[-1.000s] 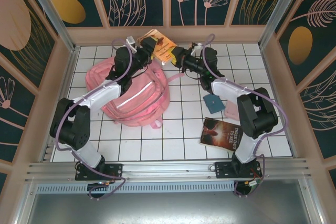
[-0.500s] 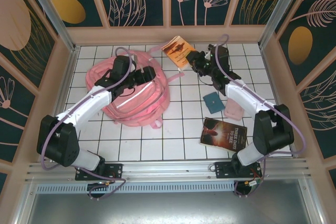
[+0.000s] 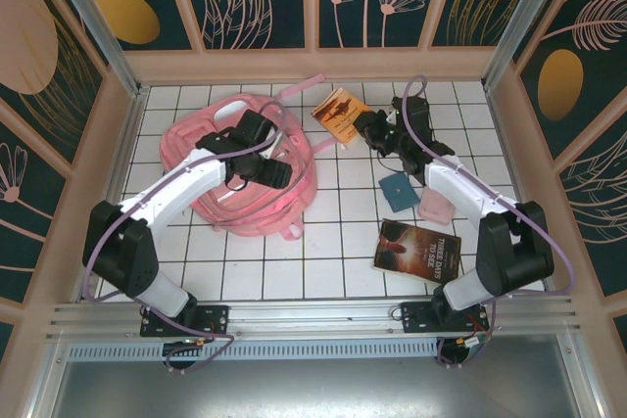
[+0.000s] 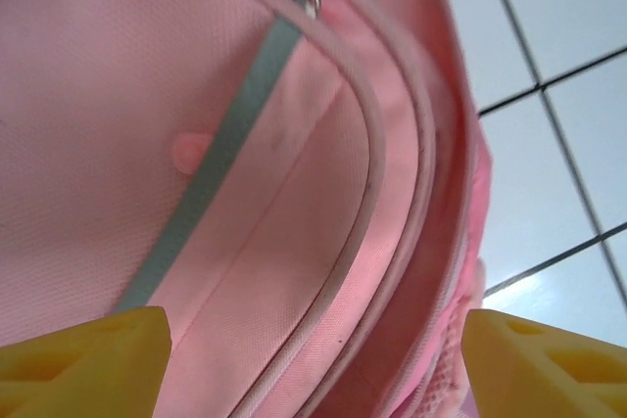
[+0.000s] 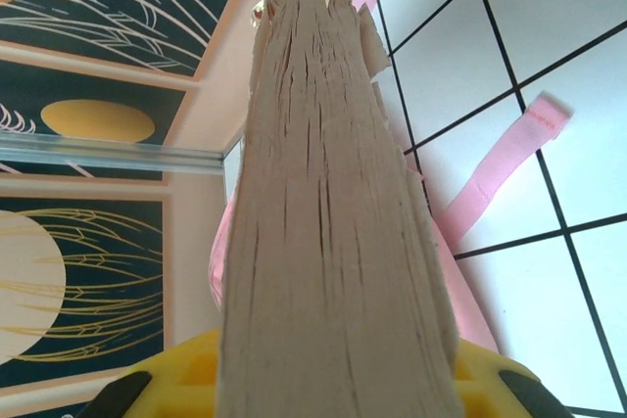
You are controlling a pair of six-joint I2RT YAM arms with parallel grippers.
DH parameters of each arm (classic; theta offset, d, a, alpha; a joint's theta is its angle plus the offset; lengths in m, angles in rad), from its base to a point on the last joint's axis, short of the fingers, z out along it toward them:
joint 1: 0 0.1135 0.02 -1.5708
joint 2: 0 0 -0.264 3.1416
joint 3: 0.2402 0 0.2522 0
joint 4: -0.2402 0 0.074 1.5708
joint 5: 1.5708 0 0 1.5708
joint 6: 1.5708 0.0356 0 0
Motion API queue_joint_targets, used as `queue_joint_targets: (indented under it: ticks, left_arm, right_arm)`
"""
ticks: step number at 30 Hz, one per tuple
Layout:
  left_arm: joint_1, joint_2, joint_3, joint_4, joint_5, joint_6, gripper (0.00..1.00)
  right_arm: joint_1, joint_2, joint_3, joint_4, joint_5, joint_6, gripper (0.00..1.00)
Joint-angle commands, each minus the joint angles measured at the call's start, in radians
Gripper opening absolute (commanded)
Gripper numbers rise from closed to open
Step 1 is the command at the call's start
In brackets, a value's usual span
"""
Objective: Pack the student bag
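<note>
Tiled table (image 3: 333, 242), bag (image 3: 269, 201) by far-left corner.
With left gripper (image 3: 276, 173) apart over bag, right gripper (image 3: 364, 126) clamped on book (image 3: 341, 115) near far edge.

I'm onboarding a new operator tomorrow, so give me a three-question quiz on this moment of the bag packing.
1. True or false: the left hand is shut on the student bag.
2. The right hand holds: A the orange book, B the dark book, C nothing?
3. Fill in: the dark book lies on the table, ___ the bag.
Key: 1 false, it is open above the bag; 2 A; 3 outside.
</note>
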Motion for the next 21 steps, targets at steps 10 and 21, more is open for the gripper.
queue_joint_targets:
  ticks: [10, 21]
  left_arm:
    - [-0.004, 0.201, 0.101, -0.087, -0.154, 0.096, 0.56]
    - [-0.004, 0.193, 0.114, -0.043, -0.263, 0.127, 0.31]
  right_arm:
    - [-0.019, 0.045, 0.12, 0.027, -0.016, -0.105, 0.09]
    - [-0.027, 0.033, 0.128, -0.01, -0.032, -0.124, 0.09]
